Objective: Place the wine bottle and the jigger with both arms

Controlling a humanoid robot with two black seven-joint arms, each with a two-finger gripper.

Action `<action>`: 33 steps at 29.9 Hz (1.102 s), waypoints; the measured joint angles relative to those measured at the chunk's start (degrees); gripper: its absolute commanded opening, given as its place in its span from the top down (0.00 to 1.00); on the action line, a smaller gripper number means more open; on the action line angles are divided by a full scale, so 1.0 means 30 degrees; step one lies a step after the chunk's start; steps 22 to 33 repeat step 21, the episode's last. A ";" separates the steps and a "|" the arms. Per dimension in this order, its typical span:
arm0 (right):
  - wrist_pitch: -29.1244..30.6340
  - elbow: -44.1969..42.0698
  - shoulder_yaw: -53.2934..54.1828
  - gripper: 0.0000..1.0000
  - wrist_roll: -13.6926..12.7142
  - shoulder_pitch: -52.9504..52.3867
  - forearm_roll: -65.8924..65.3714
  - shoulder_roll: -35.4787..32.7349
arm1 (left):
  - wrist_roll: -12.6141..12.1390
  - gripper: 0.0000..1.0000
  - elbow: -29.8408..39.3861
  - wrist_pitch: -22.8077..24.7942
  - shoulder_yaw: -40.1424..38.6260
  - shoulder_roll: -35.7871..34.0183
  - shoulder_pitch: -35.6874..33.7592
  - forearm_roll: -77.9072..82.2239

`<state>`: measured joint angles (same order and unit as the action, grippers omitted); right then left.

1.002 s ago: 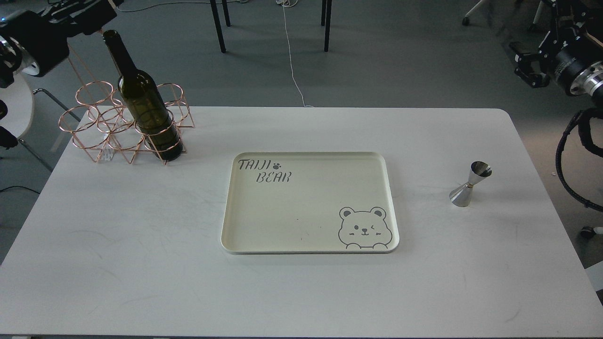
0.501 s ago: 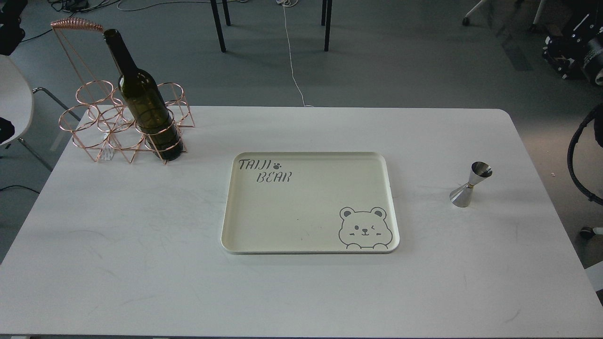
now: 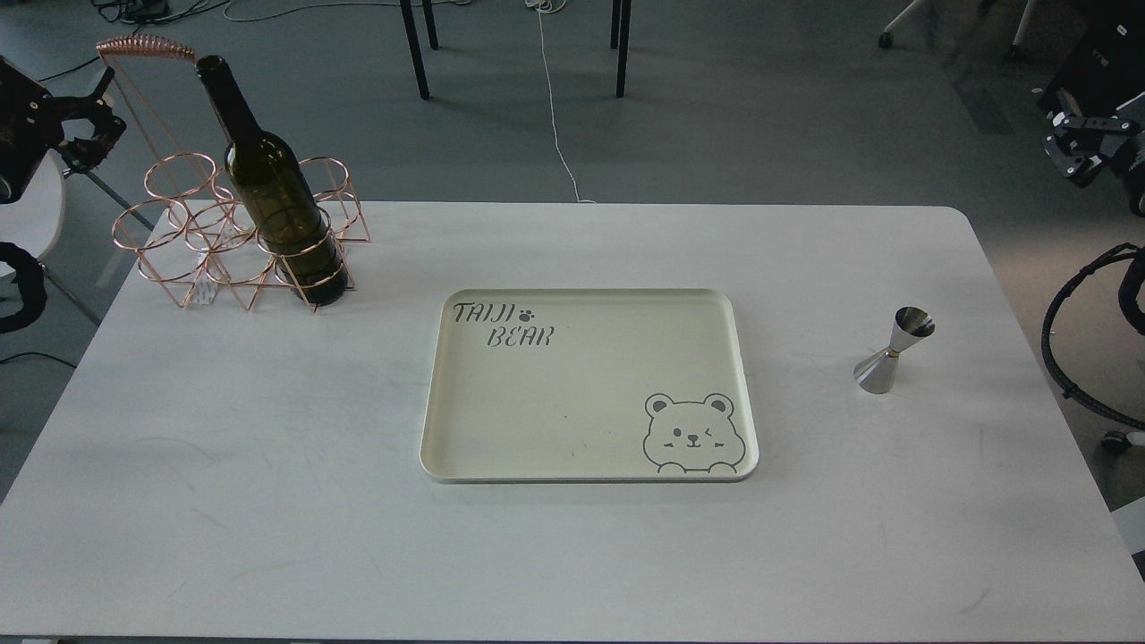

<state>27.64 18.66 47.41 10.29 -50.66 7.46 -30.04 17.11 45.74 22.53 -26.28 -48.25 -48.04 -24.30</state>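
The wine bottle [image 3: 277, 201] is dark olive-green and stands upright in the front right ring of a copper wire rack [image 3: 215, 241] at the table's back left. The shiny steel jigger [image 3: 892, 351] stands upright on the table at the right, apart from the tray. My left gripper [image 3: 100, 121] is at the far left edge, beyond the table, left of the bottle's neck, with its fingers apart and empty. My right gripper [image 3: 1063, 141] is at the far right edge, above the floor behind the table, far above the jigger, fingers apart and empty.
A cream tray [image 3: 590, 465] with a bear drawing and the words "TAIJI BEAR" lies in the middle of the white table [image 3: 268, 501]. The rack has a tall copper handle [image 3: 143, 45]. Black cables [image 3: 1073, 358] hang off the right edge. Chair legs stand on the floor behind.
The left gripper has swung from above the bottle's top out to the far left edge. The right gripper has drawn back to the right edge. Bottle and jigger have not moved.
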 measured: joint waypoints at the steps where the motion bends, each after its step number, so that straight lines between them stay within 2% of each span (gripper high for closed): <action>1: 0.0059 -0.0222 0.0015 0.00 -0.0161 0.0148 0.0368 0.0166 | 0.0006 0.02 -0.0099 0.0169 -0.0088 0.0186 0.0168 -0.0165; 5: 0.0116 -0.0464 0.0019 0.00 -0.0505 0.0811 0.1923 0.0808 | 0.0031 0.02 -0.0230 0.0427 -0.0924 0.0937 0.1069 -0.0708; 14: 0.0124 -0.0523 0.0413 0.00 -0.0442 0.1343 0.2401 0.1717 | -0.0005 0.02 -0.0755 0.0413 -0.2649 0.2506 0.2886 -0.0805; 33: 0.0124 -0.0534 0.0288 0.00 -0.0441 0.1763 0.2379 0.1892 | 0.0076 0.02 -0.1104 0.0263 -0.2572 0.2687 0.3165 -0.0556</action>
